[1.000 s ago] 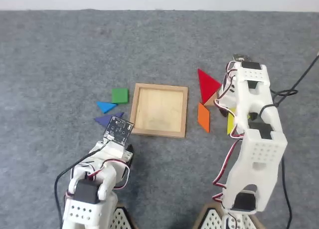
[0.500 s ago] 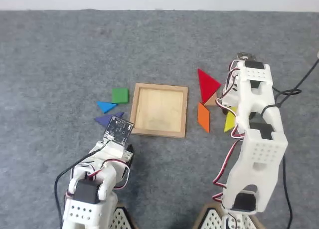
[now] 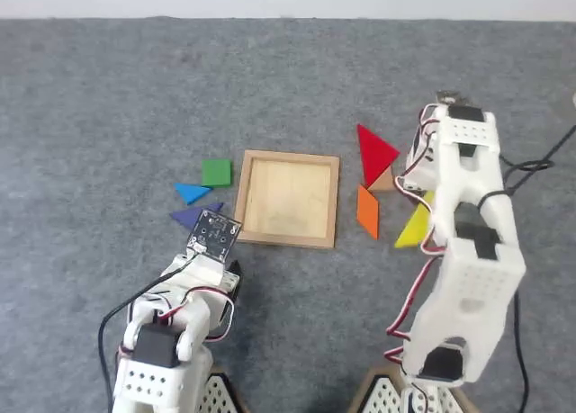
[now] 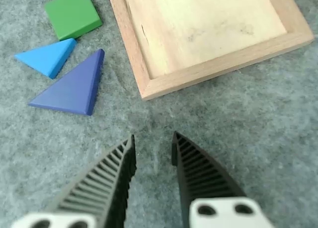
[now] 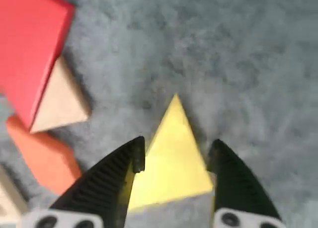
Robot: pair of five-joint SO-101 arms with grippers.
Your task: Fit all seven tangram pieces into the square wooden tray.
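Shifted slightly, the yellow triangle [image 5: 171, 171] lies between the right gripper's open fingers, bound next for the tray [image 3: 241, 197]; left gripper [image 4: 153, 138] ajar, empty.

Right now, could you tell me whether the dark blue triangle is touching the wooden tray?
Apart. The left wrist view shows a strip of grey carpet between the dark blue triangle and the wooden tray.

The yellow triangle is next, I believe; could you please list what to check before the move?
1. Grip of right claw on yellow triangle: not ok, fingers open around it.
2. Lift off the mat: cannot tell.
3. Room in wooden tray: ok, no pieces inside.
4. Sliding path to tray: not ok, orange piece lies between.
5. Position of left claw: ok, open, over the mat off the tray.
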